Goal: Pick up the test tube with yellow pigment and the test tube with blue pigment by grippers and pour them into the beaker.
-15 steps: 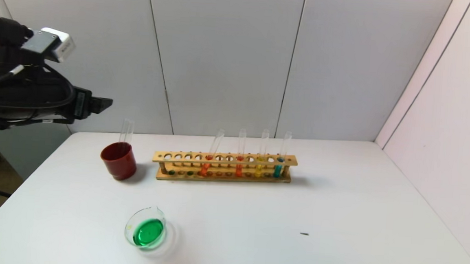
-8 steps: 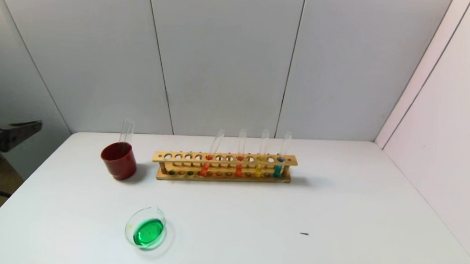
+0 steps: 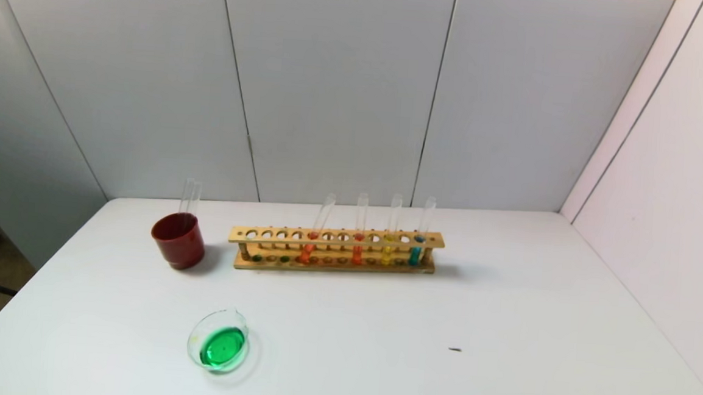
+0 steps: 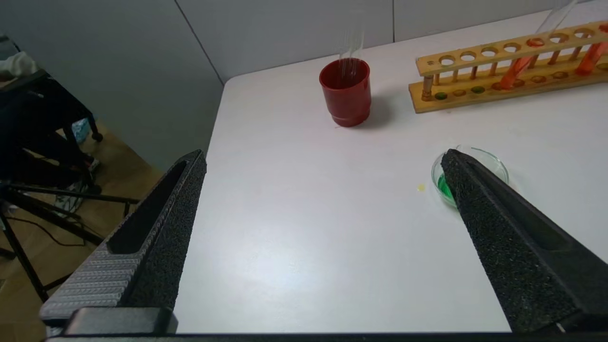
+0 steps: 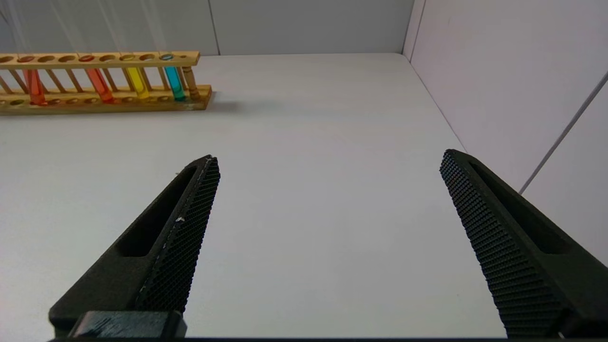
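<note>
White matte table (image 3: 503, 304), flat and broad, lying under both grippers. Long wooden rack (image 3: 336, 249) of two perforated rails on pegs, well ahead of both pairs of jaws, holding four slim round-bottomed glass tubes: two with orange-red liquid, then the test tube with yellow pigment (image 3: 388, 248) and, at the rack's end, the test tube with blue pigment (image 3: 417, 248), each seated in its own hole and leaning slightly. Opaque dark-red cup (image 3: 178, 240), cylindrical with a stepped base, beside the rack's other end and far beyond the left jaws, with two empty clear tubes (image 3: 189, 196) standing in it. Low, wide clear-glass beaker (image 3: 219, 339) with a small lip, holding green liquid, partly hidden behind the tip of one left finger in the left wrist view. Left gripper (image 4: 323, 159): two black wedge-shaped fingers with rough, grainy pads, spread wide, holding nothing, poised above the table's corner region. Right gripper (image 5: 327, 159): two black wedge-shaped fingers with fine cross-hatched pads, spread wide, holding nothing, above bare table, the rack's blue-tube end well ahead and off to one side. Neither gripper visible in the head view.
</note>
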`<state>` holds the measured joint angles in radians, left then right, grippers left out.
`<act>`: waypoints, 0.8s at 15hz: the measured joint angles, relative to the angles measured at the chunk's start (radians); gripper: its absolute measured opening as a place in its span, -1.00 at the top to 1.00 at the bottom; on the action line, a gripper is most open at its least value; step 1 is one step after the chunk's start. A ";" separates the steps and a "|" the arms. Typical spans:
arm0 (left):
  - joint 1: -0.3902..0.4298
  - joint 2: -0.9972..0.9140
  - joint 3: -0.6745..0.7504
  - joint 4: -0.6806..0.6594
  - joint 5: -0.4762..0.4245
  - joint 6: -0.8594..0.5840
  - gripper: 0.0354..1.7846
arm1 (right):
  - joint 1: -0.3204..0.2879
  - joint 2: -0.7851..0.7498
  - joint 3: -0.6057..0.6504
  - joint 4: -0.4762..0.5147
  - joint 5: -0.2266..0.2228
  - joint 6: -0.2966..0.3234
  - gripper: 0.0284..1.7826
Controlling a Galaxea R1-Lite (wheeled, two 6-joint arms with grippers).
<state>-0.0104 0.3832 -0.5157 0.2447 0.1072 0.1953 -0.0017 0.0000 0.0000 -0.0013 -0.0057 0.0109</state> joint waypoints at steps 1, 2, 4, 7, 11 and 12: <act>0.000 -0.058 0.053 0.000 -0.007 -0.001 -0.95 | 0.000 0.000 0.000 0.000 0.000 0.000 -0.91; 0.000 -0.111 0.106 -0.001 -0.019 -0.002 -0.95 | 0.000 0.000 0.000 0.000 0.000 0.000 -0.91; 0.002 -0.220 0.200 -0.007 -0.055 -0.005 -0.95 | 0.000 0.000 0.000 0.000 0.000 0.000 -0.91; 0.006 -0.337 0.322 -0.077 -0.110 -0.038 -0.95 | 0.000 0.000 0.000 0.000 0.000 0.000 -0.91; 0.007 -0.378 0.487 -0.227 -0.150 -0.076 -0.95 | 0.000 0.000 0.000 0.000 0.000 0.000 -0.91; 0.007 -0.381 0.502 -0.234 -0.152 -0.081 -0.95 | 0.000 0.000 0.000 0.000 0.000 0.000 -0.91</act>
<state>-0.0032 0.0019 -0.0138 0.0111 -0.0447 0.1145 -0.0013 0.0000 0.0000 -0.0013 -0.0062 0.0109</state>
